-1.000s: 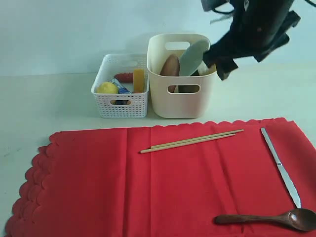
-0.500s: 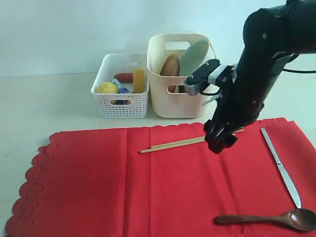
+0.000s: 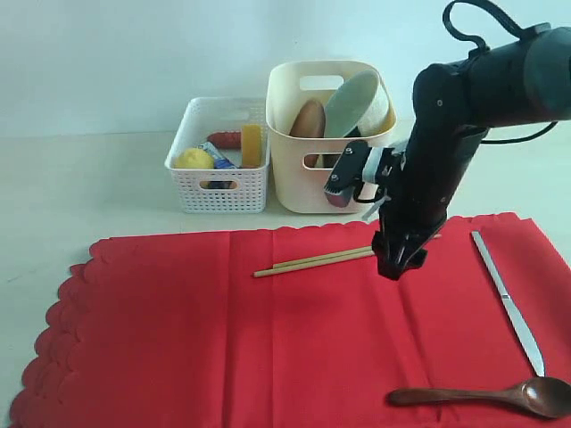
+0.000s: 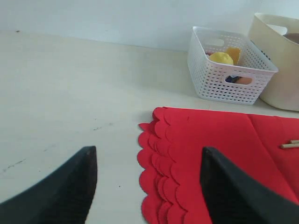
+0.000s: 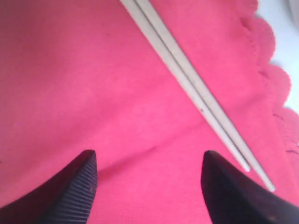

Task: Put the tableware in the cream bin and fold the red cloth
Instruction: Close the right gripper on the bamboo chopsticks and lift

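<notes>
Cutlery is lying nearest me on the red cloth: the dark wooden spoon, then the long silver knife. I am holding the right claw released, tips down over the wooden chopsticks, gripping nothing. My left claw is hanging released over the counter. Farthest, the cream bin is holding the pale green-white bowl and brown round plate.

Pale table carries red cloth, cream bin, white basket.
</notes>
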Controlling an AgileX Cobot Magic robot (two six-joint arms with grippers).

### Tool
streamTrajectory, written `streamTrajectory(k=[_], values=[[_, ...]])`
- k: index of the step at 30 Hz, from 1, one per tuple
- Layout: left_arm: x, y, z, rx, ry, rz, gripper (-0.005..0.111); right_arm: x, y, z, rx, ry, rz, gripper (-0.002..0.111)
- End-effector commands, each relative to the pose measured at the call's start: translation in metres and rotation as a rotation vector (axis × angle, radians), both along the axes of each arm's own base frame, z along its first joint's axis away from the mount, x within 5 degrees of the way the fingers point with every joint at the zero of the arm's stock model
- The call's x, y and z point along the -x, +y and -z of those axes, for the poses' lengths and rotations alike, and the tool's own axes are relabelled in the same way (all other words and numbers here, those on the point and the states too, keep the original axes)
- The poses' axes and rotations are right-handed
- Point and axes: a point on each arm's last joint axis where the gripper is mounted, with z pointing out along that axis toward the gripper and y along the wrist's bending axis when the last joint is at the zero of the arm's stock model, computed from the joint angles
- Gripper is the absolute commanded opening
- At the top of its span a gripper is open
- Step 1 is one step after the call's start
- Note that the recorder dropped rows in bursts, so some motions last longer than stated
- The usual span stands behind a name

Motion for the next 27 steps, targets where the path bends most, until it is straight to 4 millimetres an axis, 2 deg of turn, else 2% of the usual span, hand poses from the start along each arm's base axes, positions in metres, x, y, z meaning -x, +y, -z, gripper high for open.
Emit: streamTrajectory(k=[1, 8, 23, 26, 27], values=[[0.000, 0.000, 0.000, 0.013, -0.007, -0.004, 0.062, -0.019, -0.018, 0.002, 0.019, 0.011, 0.010, 0.061], [0.000, 0.000, 0.000, 0.013, -0.007, -0.004, 0.062, -0.039, -0.033, 0.011, 0.032, 0.016, -0.024, 0.061], [0.000, 0.000, 0.000, 0.013, -0.007, -0.004, 0.062, -0.064, -0.026, 0.035, 0.051, 0.024, -0.151, 0.054], [0.000, 0.000, 0.000, 0.013, -0.007, -0.004, 0.062, -0.065, -0.025, 0.040, 0.057, 0.034, -0.182, 0.046], [0.000, 0.000, 0.000, 0.013, -0.007, -0.004, 0.062, -0.065, -0.026, 0.043, 0.065, 0.039, -0.189, 0.038]])
